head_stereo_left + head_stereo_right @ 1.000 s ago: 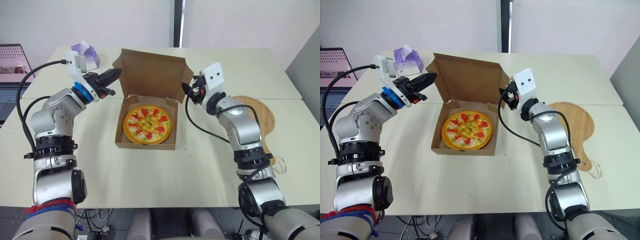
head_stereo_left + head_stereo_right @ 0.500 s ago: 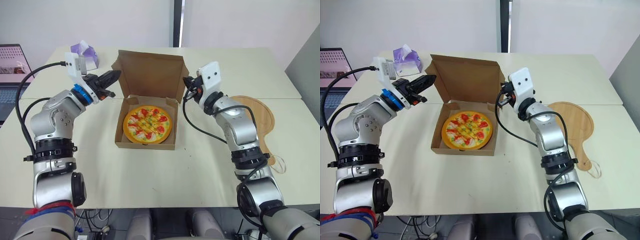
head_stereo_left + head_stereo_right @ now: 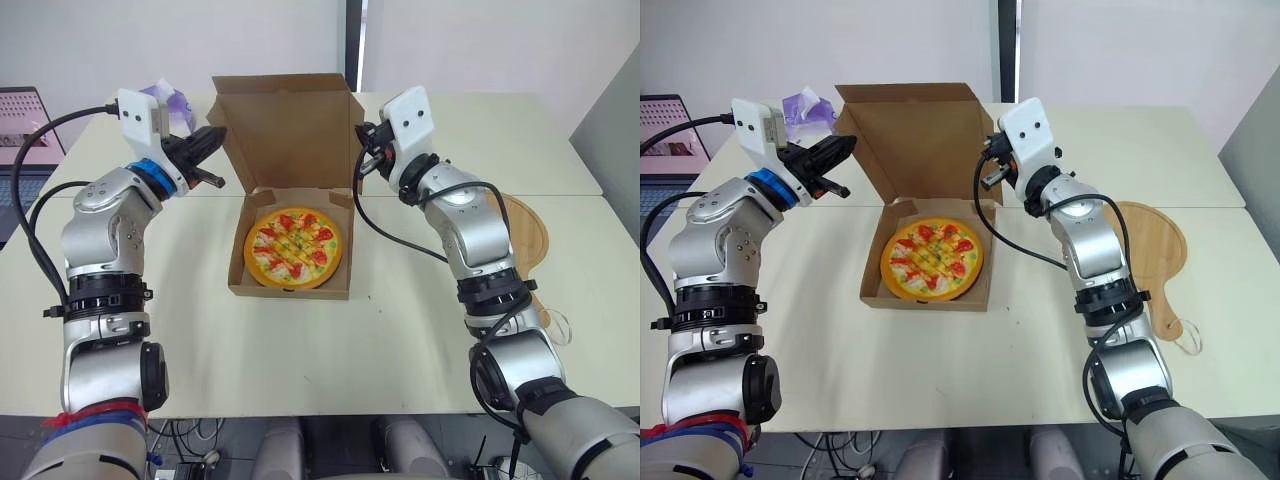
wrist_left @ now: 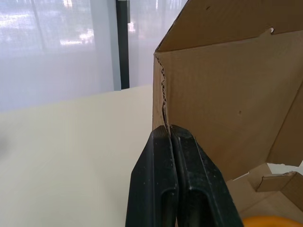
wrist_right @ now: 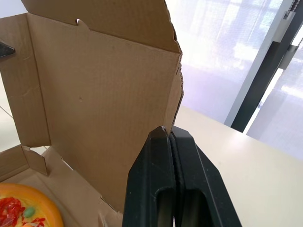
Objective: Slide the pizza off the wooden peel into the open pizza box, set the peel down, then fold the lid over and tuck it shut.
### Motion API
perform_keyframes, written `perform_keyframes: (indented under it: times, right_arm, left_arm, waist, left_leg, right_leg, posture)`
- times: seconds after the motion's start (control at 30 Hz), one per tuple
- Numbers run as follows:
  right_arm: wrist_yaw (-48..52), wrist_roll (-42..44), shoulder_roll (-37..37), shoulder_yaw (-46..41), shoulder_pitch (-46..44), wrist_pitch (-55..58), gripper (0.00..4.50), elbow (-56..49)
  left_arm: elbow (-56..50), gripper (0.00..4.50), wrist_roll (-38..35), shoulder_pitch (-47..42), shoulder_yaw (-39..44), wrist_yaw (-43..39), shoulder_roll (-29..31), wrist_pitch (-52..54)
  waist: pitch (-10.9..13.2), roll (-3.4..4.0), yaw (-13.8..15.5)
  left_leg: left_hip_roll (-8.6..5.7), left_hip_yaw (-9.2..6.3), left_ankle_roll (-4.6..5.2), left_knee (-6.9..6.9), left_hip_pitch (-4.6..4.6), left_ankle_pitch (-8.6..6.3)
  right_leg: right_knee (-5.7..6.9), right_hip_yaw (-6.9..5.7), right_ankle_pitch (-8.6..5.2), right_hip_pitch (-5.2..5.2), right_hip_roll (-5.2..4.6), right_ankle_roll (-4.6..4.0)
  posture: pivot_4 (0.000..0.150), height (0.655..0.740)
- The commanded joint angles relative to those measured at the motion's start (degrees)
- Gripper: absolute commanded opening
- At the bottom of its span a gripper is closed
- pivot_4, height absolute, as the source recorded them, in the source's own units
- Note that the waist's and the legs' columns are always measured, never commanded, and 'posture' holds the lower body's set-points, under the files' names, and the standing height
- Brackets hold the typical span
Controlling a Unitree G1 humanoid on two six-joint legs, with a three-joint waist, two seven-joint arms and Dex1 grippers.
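1 pizza, 1 pizza box, 1 wooden peel, 2 claws

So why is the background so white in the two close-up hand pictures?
Left wrist view: a bright window glares behind the pizza box lid and left gripper. Right wrist view: same glare behind the right gripper. Eye views: even light, soft shadows.

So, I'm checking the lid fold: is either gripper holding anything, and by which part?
Both hold the box lid: left gripper pinching its left side flap, right gripper its right side flap.
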Motion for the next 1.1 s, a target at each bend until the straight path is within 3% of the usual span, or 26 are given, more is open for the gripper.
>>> perform_keyframes:
  times: [0.03,0.47,0.9,1.1]
  right_arm:
    - [-0.3,-0.2,0.3,0.7,-1.2,1.9,0.01,-4.1]
    - [-1.8,0.7,1.1,1.5,0.9,12.4,0.01,-13.3]
    - [-2.9,0.1,1.7,1.4,-0.7,8.8,0.01,-9.3]
    - [-2.6,0.9,1.7,1.7,0.6,10.5,0.01,-11.9]
  left_arm:
    - [-3.7,0.0,-0.4,0.1,-0.1,-0.6,1.7,2.1]
    - [-16.5,0.0,-3.5,5.6,2.5,1.0,4.4,13.1]
    - [-6.7,0.0,-1.1,-1.8,0.4,1.7,3.3,7.8]
    - [-11.6,0.0,-3.0,1.1,1.4,1.7,4.2,11.2]
  waist:
    - [0.0,0.0,0.0]
    - [0.0,0.0,0.0]
    - [0.0,0.0,0.0]
    - [0.0,0.0,-0.2]
  left_leg:
    - [0.01,0.0,0.0,-0.01,-0.01,0.0]
    - [0.04,-0.02,0.03,-0.01,-0.04,-0.02]
    - [-0.05,0.01,0.08,0.0,-0.04,-0.02]
    - [-0.02,0.01,0.05,-0.03,-0.04,0.0]
  right_leg:
    - [0.0,0.0,0.0,-0.02,0.0,0.0]
    - [0.01,0.02,0.0,-0.03,-0.01,0.0]
    - [-0.01,-0.04,0.0,-0.03,0.0,0.0]
    - [0.02,-0.06,0.01,-0.07,0.01,-0.01]
  posture:
    - [0.15,0.74]
    - [0.15,0.74]
    - [0.15,0.74]
    - [0.15,0.74]
